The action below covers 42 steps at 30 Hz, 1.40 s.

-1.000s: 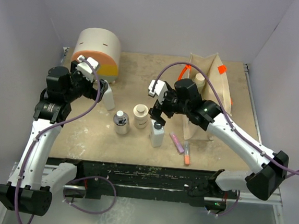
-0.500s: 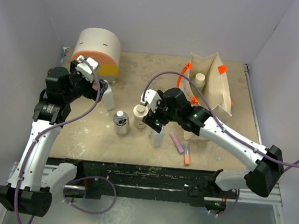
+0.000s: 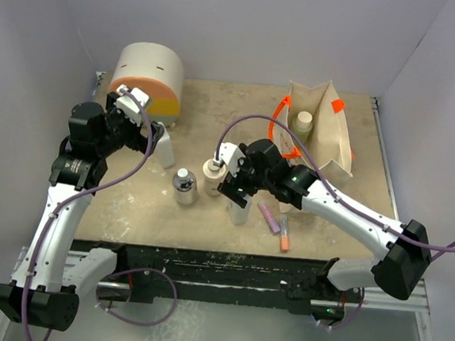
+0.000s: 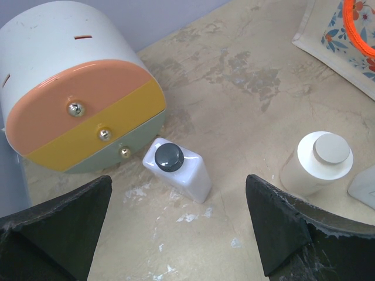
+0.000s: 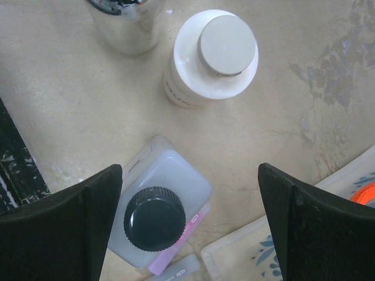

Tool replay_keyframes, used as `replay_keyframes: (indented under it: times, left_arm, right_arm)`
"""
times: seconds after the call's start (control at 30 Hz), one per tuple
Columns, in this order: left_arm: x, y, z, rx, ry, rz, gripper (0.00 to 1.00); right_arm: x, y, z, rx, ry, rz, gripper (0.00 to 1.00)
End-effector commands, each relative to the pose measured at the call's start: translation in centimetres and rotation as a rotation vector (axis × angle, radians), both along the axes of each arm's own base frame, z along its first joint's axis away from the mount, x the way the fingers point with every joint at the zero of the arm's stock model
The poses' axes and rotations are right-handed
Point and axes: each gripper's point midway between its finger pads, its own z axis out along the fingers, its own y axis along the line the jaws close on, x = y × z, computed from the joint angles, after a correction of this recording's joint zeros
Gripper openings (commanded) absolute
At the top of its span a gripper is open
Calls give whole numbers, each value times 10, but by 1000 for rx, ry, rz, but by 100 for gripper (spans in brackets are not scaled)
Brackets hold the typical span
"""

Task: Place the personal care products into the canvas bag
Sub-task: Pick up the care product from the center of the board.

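Right gripper (image 5: 190, 211): fingers are standing wide apart, hovering over the black-capped white bottle (image 5: 159, 213) at the wrist view's lower centre.
Left gripper (image 4: 176, 231): fingers are gaping, gripping nothing, facing the second white bottle (image 4: 177, 168) beside the drawer box (image 4: 76, 99).
Risk: an off-centre squeeze could be tipping the bottle into the cream jar (image 5: 214, 55) or dragging the pink tube (image 3: 270, 217).
Canvas bag (image 3: 335, 144): standing upper right in the overhead view, holding the green bottle (image 3: 302, 123).
Clear-grey bottle (image 3: 183, 186): waiting on the table.

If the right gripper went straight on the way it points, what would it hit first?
Most likely the white bottle with the black cap, standing below the open right gripper, slightly off-centre.
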Motion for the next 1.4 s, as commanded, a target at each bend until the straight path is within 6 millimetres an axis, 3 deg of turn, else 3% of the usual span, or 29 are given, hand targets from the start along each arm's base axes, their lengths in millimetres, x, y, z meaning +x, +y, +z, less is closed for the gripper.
replay_keyframes:
  times: [0.0, 0.27, 0.37, 0.67, 0.9, 1.1, 1.37]
  left_arm:
    - [3, 1, 17, 4, -60, -7, 99]
    - [2, 0, 14, 5, -57, -12, 99]
    - [2, 0, 13, 5, -56, -14, 99]
    - [2, -2, 17, 3, -61, -22, 99]
    - [2, -5, 19, -13, -59, -36, 99]
    - [-1, -6, 22, -19, -63, -38, 99]
    - [-4, -4, 25, -16, -78, -31, 99]
  right_arm:
    - [-13, -9, -15, -39, 43, 11, 99]
    - [-15, -20, -25, -89, 42, 3, 98]
    - [-27, -21, -29, -100, 83, 53, 97]
    - [-43, -12, -39, -83, 165, 138, 87]
    - [-38, -6, -39, -55, 165, 105, 82]
    - [-30, -8, -40, -62, 153, 70, 71]
    - [-25, -10, -33, -48, 131, 66, 48]
